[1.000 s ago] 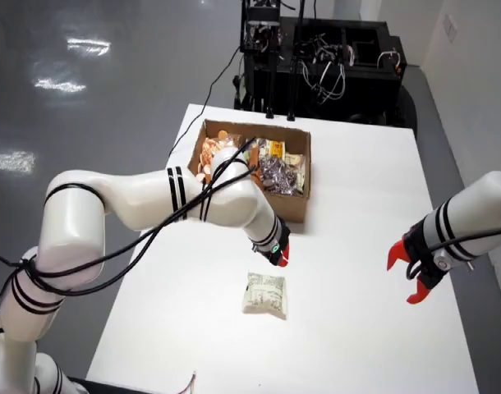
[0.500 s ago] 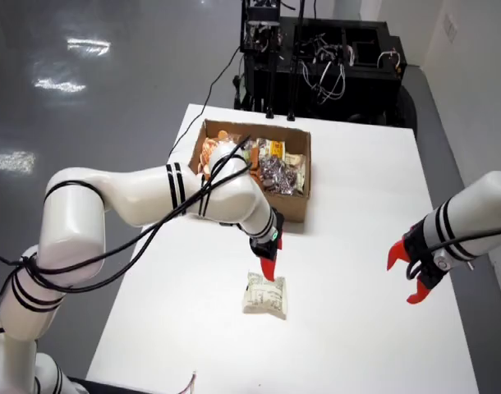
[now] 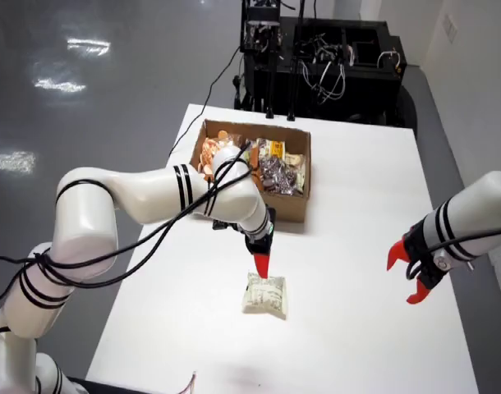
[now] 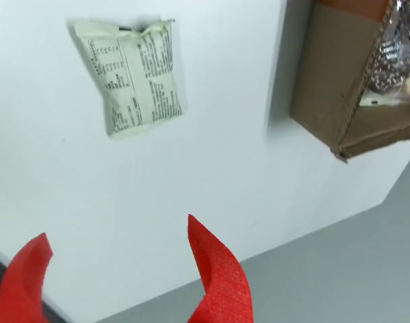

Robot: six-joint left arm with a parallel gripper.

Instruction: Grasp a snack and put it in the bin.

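A pale green snack packet [image 3: 265, 294] lies flat on the white table [image 3: 357, 197] in front of the cardboard box [image 3: 293, 209]. In the view from above, my gripper [image 3: 261, 269] points down with its red tips just over the packet's far edge, seen edge-on. In the view that rides on the gripper, the two red fingers [image 4: 215, 269] stand apart with nothing between them. The gripper [image 4: 116, 229] sits low in that view, the packet [image 4: 131, 77] up left, and the box [image 4: 333, 74] at the right.
The box holds several snack bags, orange and foil ones [image 3: 271, 172]. A second white arm's red gripper [image 3: 413, 275] hangs still near the table's right edge. Black equipment with cables [image 3: 316, 57] stands behind the table. The table edge [image 4: 279, 245] runs behind the right finger in the gripper's view.
My gripper has moved from beside the box's front right corner down and slightly left, ending just above the packet's far edge. The packet and the second arm have not moved.
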